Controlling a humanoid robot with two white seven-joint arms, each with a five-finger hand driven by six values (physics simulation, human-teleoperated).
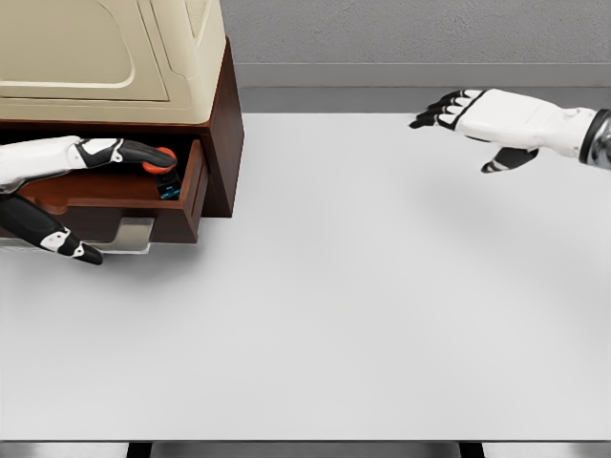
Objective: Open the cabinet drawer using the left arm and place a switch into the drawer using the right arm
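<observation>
Two hands in view, one job looks nearly done. Switch [162, 170] (orange-red knob on dark body, teal glint below) sits inside the drawer [196, 191], at its front right corner, just behind the front panel. Drawer stands pulled out from cabinet [221, 114].

Left hand [91, 155] lies over the drawer, fingers stretched toward the switch; one dark fingertip [158, 151] reaches the knob, touching or just above it, can't tell which. No clamp on anything: fingers extended, thumb dropped apart below.

Right hand [477, 116] hovers over table [363, 315] far right, well apart from drawer, fingers relaxed and spread, holding nothing. It points left, toward cabinet.

Key relation: switch lies far left of R hand, right beside L hand. So L is nearer by a wide margin. Judgement: placement looks done; R arm clear of drawer.

Materials: cabinet dark reddish wood, smooth; cream moulded top, rounded edges. Table matte white, flat. Hands white shells w/ black joints. Knob glossy, round, prob. slippery.
</observation>
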